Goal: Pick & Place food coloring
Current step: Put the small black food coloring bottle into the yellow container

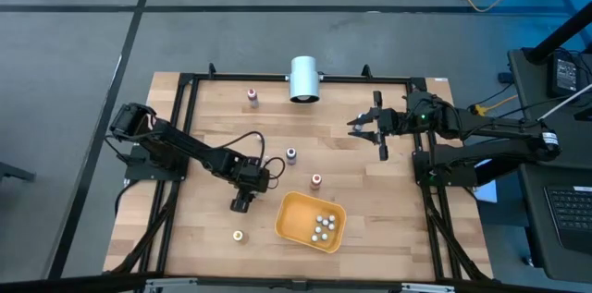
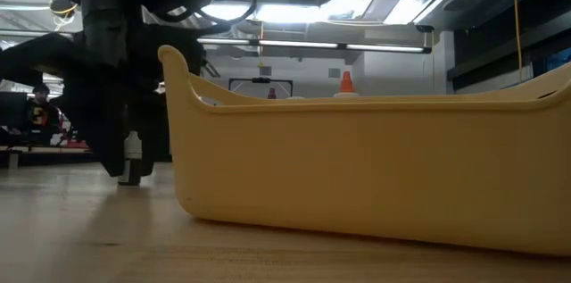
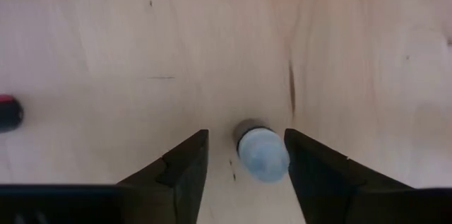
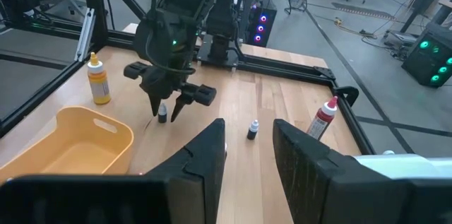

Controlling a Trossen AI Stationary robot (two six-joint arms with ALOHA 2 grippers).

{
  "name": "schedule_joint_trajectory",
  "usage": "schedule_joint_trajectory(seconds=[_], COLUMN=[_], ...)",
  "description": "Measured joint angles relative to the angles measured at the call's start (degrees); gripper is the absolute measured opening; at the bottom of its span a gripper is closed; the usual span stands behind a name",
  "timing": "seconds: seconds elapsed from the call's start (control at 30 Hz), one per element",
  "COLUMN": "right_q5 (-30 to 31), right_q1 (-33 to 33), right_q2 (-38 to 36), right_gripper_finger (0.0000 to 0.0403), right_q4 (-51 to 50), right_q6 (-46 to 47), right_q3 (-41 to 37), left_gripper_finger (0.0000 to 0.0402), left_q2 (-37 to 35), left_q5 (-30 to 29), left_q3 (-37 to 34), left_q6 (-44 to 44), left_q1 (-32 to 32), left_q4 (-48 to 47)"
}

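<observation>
Just beside the orange tray (image 1: 294,233), your left gripper (image 3: 244,174) straddles a small bottle (image 3: 262,153) on the table, its fingers spread and not yet touching. Centre the bottle, then close gently — it tips easily. Farther from the tray stand more bottles (image 1: 290,153) and a white cylinder (image 1: 303,79). Your right gripper (image 1: 377,125) waits beyond them — partly open, empty.

From above, the left gripper (image 1: 240,203) hides the bottle between its fingers. In the low view the orange tray (image 2: 375,176) fills most of the frame, cut off at the right edge, and its wall hides the bottles inside. A red object (image 3: 10,113) to one side of the left gripper is cut off by the wrist picture's edge; what it is cannot be told.
</observation>
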Motion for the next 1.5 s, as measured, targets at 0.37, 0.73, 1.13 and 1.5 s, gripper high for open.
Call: schedule_joint_trajectory(seconds=[0.37, 0.73, 1.13, 1.5], right_q5=[0.0, 0.0, 0.0, 0.0], right_q1=[0.0, 0.0, 0.0, 0.0], right_q2=[0.0, 0.0, 0.0, 0.0], right_gripper_finger=[0.0123, 0.0123, 0.0123, 0.0123], right_q4=[0.0, 0.0, 0.0, 0.0], right_q6=[0.0, 0.0, 0.0, 0.0], right_q3=[0.0, 0.0, 0.0, 0.0], left_gripper_finger=[0.0100, 0.0085, 0.0082, 0.0077], left_q2=[0.0, -0.1, -0.6, -1.4], left_q5=[2.5, 2.5, 2.5, 2.5], left_q3=[0.0, 0.0, 5.2, 18.3], left_q6=[0.0, 0.1, 3.5, 9.2], left_q1=[0.0, 0.0, 0.0, 0.1], left_q4=[1.2, 1.1, -7.3, -18.2])
